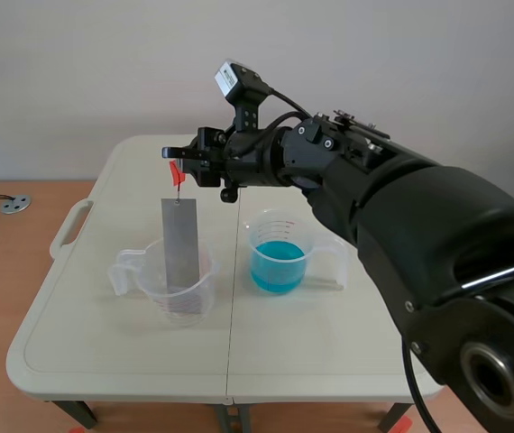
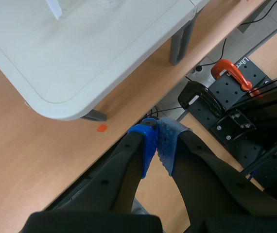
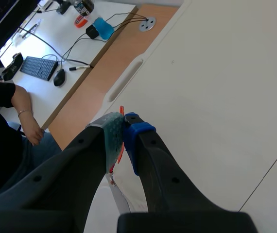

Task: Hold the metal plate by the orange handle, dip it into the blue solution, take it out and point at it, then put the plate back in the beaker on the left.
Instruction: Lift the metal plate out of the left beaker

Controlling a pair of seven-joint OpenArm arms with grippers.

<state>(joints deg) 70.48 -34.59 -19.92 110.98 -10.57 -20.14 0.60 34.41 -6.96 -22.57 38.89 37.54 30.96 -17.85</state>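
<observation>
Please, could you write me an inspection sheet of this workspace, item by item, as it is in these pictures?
Surface: white folding table, no spill seen.
Job's things: grey metal plate hangs by its small orange handle, lower end inside the left clear plastic beaker; clear beaker of blue solution stands apart, to its right.
Clutter: nothing seen on the table.
Claws: right claw shut on the handle; left claw shut on nothing, beyond the table's corner.
Cables: black cables on the side desk; black floor cable.
Surroundings: person at the desk with black keyboard; orange clamp on black perforated board.
</observation>
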